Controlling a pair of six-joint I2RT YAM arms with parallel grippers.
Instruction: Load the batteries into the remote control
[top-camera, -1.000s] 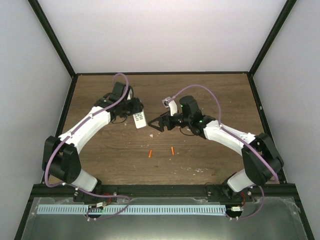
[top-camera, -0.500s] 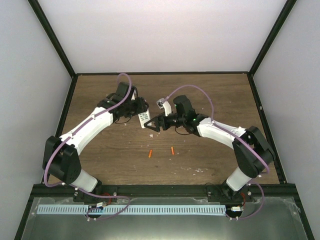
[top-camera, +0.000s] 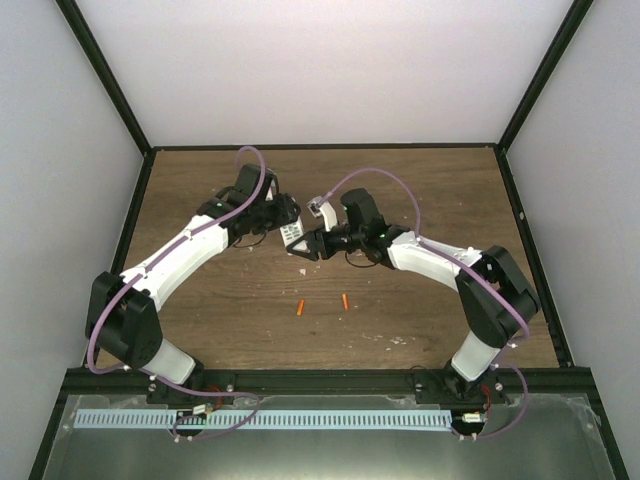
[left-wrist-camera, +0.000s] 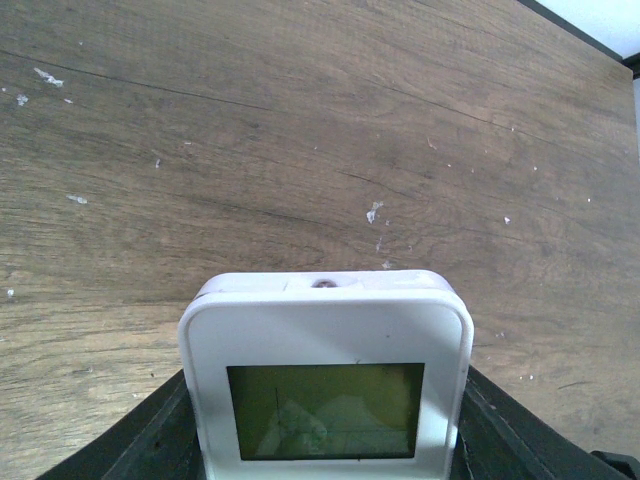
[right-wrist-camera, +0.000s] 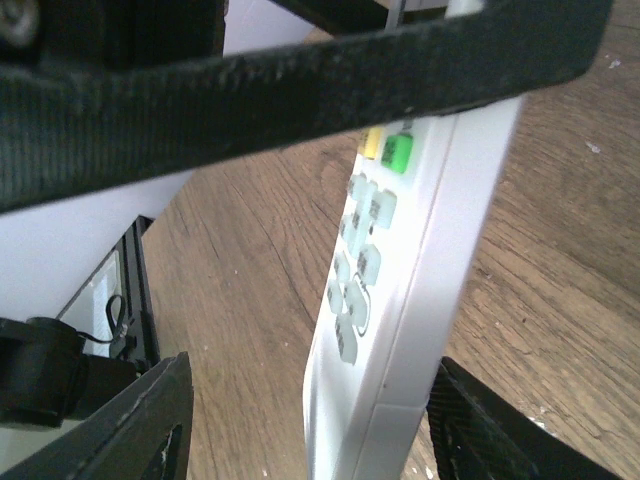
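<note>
Top external view: the remote control (top-camera: 293, 236) is held off the table (top-camera: 430, 190) by the left gripper (top-camera: 285, 228), near the middle of the surface. The right gripper (top-camera: 311, 245) is positioned directly against the remote's far end, so that both arms meet at it. The batteries (top-camera: 300, 308) are seen lying on the bare wood nearer the arm bases, side by side but apart from each other, and well clear of both grippers.

Left wrist view: the remote control (left-wrist-camera: 325, 390) is seen screen up, clamped at its sides between the dark fingers (left-wrist-camera: 150, 450) of the left gripper (left-wrist-camera: 325, 445), above the table (left-wrist-camera: 300, 130).

Right wrist view: the remote control (right-wrist-camera: 400, 300) is seen edge-on, buttons visible, standing between the spread fingers (right-wrist-camera: 135, 430) of the right gripper (right-wrist-camera: 310, 440). Bare wood is visible between one finger and the remote; the jaws are not clamped on it.
</note>
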